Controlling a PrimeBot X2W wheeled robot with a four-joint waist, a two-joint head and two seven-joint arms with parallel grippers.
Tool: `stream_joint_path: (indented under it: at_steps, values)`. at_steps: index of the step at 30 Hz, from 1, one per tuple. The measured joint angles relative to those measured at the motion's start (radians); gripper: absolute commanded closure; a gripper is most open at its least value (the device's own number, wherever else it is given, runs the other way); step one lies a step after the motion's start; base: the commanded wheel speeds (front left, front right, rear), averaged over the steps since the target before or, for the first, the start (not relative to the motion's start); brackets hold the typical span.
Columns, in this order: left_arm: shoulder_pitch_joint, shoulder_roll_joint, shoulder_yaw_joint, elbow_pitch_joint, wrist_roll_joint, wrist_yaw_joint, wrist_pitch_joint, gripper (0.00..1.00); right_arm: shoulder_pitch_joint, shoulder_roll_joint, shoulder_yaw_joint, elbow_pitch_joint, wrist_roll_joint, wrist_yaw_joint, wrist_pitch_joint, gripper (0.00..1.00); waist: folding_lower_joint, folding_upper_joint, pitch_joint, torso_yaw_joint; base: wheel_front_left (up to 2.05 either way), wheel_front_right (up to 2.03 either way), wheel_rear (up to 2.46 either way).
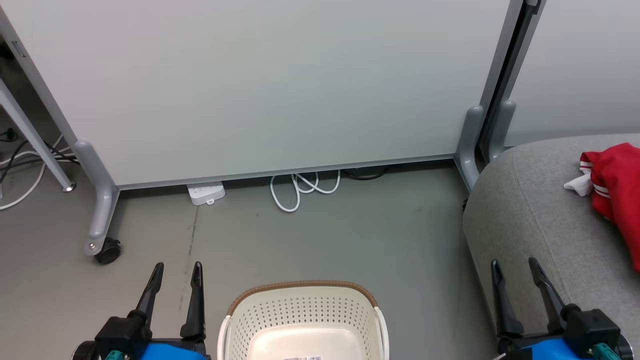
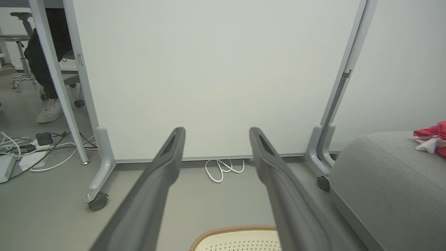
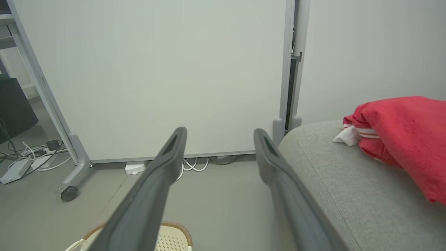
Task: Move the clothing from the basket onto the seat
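Clothing [image 1: 617, 185] is lying in a red heap on the grey seat [image 1: 530, 220] over on the right, with a bit of white trim poking out. The basket [image 1: 302, 310] sits on the floor between the two grippers. Left gripper [image 1: 178, 265] hangs beside it, jaws spread. Right gripper [image 1: 514, 261] is by the seat's rounded corner, jaws spread too.

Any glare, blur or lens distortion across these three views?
Head view: even soft light, no glare, basket sharp. Left wrist view: wide-angle stretch, left gripper looms, softening near the lens. Right wrist view: same stretch on the right gripper; clothing on the seat looks crisp.
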Motion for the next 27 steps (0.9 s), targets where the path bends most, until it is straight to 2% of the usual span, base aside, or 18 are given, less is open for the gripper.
stream_joint_path:
  at_steps: [11, 23, 24, 27]
  values:
    - [0.026, -0.015, 0.029, 0.007, 0.007, -0.033, 0.0, 0.0, 0.031, 0.009, -0.002, 0.015, 0.006, 0.0, 0.0, 0.0, 0.0, 0.0, -0.025, 0.01, 0.0, 0.0, 0.0]
    - [0.032, -0.017, 0.038, 0.018, 0.022, -0.039, 0.0, 0.0, 0.034, 0.013, 0.001, 0.028, 0.012, 0.0, 0.0, 0.0, 0.0001, 0.0, -0.034, 0.009, 0.0, 0.0, 0.0]
    - [0.033, -0.018, 0.037, 0.024, 0.022, -0.036, 0.001, 1.0, 0.034, 0.013, 0.001, 0.033, 0.012, 0.0, 0.0, 1.0, 0.0001, 0.0, -0.034, 0.009, 0.0, 0.0, 0.0]
    - [0.049, -0.021, 0.034, 0.053, 0.022, -0.036, 0.006, 1.0, 0.043, 0.013, 0.0, 0.063, 0.012, 0.0, 0.0, 1.0, 0.0001, 0.0, -0.034, 0.009, 0.0, 0.0, 0.0]
